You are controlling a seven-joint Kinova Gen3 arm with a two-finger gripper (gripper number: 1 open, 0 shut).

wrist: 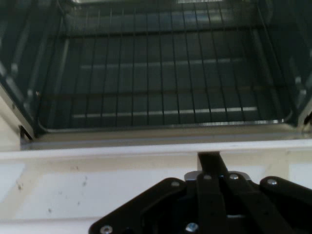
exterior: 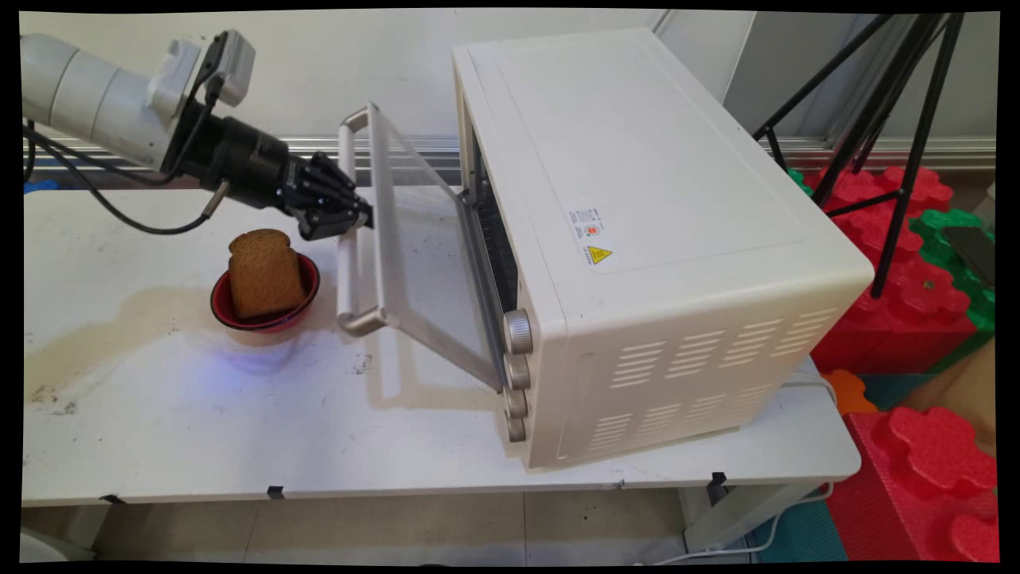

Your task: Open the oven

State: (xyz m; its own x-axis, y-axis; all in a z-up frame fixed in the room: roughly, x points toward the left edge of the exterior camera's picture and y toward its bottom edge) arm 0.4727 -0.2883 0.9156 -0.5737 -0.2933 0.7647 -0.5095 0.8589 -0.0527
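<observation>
The black fingers [exterior: 360, 217] are pressed together on the metal bar handle [exterior: 346, 231] of the half-open glass oven door [exterior: 414, 247]. The gripper [exterior: 351, 217] pushes approx. at the handle's middle. To move this door well, I think the hand must follow the hinge arc w/o twisting. Main view shows the cream toaster oven [exterior: 637, 223], and the brown bread slice [exterior: 264, 273] in a red bowl [exterior: 305, 299] on the white surface [exterior: 199, 414]. The hand view best shows the wire rack [wrist: 161, 92] inside.
</observation>
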